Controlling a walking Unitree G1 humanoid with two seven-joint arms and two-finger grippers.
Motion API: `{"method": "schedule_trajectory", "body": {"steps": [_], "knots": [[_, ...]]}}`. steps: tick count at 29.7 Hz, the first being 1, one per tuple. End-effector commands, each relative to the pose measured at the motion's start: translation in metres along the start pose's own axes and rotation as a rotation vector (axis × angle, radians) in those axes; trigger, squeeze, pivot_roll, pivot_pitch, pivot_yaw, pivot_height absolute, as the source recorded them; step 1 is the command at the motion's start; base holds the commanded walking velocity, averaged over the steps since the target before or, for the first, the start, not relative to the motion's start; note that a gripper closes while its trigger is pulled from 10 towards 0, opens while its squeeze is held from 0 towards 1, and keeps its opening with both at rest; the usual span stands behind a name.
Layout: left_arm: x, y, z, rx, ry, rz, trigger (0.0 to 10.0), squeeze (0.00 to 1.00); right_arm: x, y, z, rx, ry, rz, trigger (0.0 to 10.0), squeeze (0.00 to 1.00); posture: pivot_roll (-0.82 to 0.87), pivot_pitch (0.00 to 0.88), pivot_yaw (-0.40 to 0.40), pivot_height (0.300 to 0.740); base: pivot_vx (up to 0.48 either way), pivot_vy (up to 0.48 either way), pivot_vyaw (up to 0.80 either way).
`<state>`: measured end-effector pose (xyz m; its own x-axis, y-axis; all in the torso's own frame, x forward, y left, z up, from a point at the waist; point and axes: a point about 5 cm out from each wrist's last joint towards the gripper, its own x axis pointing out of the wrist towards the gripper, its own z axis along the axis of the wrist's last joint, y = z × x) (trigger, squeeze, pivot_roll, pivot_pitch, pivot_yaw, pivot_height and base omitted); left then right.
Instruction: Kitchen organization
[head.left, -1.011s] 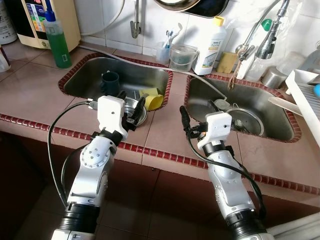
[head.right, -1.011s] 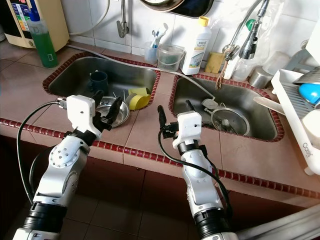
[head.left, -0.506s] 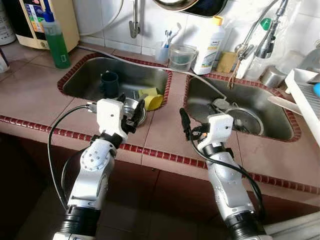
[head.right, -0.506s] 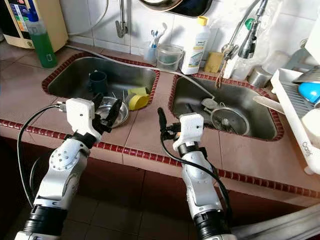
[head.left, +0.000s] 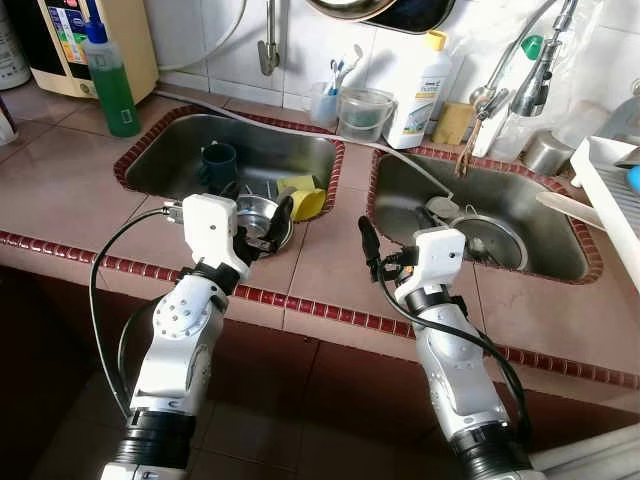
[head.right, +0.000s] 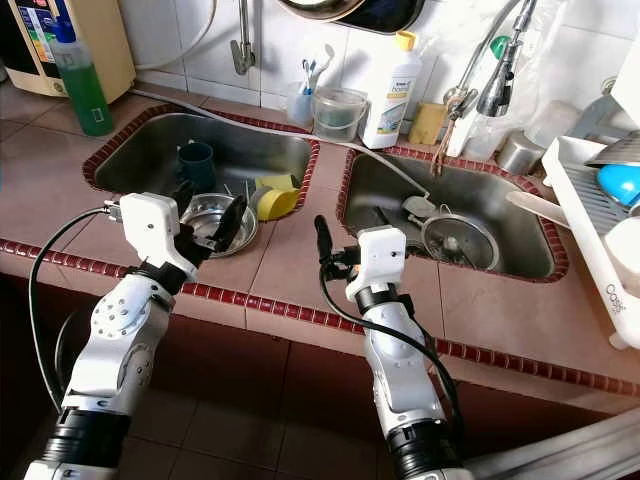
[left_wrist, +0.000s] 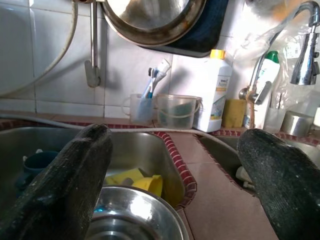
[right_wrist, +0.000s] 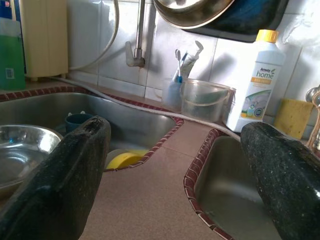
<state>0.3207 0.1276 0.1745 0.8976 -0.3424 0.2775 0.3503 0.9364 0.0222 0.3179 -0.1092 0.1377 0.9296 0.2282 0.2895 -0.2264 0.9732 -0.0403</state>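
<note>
Left gripper (head.left: 257, 214) spread wide, released, over the steel bowl (head.right: 205, 222) it half hides at the sink's (head.left: 150, 148) edge; right gripper (head.right: 348, 232) released, empty too.

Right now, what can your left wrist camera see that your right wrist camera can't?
Left wrist view, missing from the right wrist view: the silver sprayer tap, a green-capped bottle and a small steel pot on the far side of the second sink.

Right wrist view, missing from the left wrist view: the green soap bottle and the cream box behind it.

Both share: the toothbrush cup, the white detergent bottle, the yellow sponge, the yellow cup and the steel bowl.
</note>
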Motion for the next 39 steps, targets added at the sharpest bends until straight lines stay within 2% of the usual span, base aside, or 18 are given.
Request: {"method": "schedule_trajectory", "body": {"steps": [1, 2, 3, 23, 39], "knots": [[0.0041, -0.0019, 0.0012, 0.018, 0.007, -0.006, 10.0, 1.00, -0.0006, -0.0055, 0.0027, -0.017, -0.016, -0.020, 10.0, 0.00, -0.16, 0.041, -0.075, 0.740, 0.000, 0.000, 0.00], [0.0043, -0.0017, 0.0014, 0.022, 0.006, -0.008, 10.0, 0.37, -0.0005, -0.0056, 0.0026, -0.023, -0.015, -0.019, 10.0, 0.00, -0.16, 0.041, -0.075, 0.740, 0.000, 0.000, 0.00], [0.0046, -0.0006, 0.0014, 0.036, 0.008, -0.004, 10.0, 0.00, -0.0003, -0.0059, 0.0025, -0.029, -0.015, -0.018, 10.0, 0.00, -0.16, 0.041, -0.076, 0.740, 0.000, 0.000, 0.00], [0.0042, 0.0001, -0.0024, 0.052, 0.034, -0.010, 10.0, 0.00, 0.0001, -0.0055, 0.0030, -0.048, -0.019, -0.010, 10.0, 0.00, -0.16, 0.050, -0.085, 0.740, 0.000, 0.000, 0.00], [0.0041, -0.0012, -0.0034, 0.058, 0.040, -0.020, 10.0, 0.00, 0.0011, -0.0011, 0.0024, -0.046, -0.019, 0.009, 10.0, 0.00, -0.15, 0.041, -0.085, 0.740, 0.000, 0.328, 0.00]]}}
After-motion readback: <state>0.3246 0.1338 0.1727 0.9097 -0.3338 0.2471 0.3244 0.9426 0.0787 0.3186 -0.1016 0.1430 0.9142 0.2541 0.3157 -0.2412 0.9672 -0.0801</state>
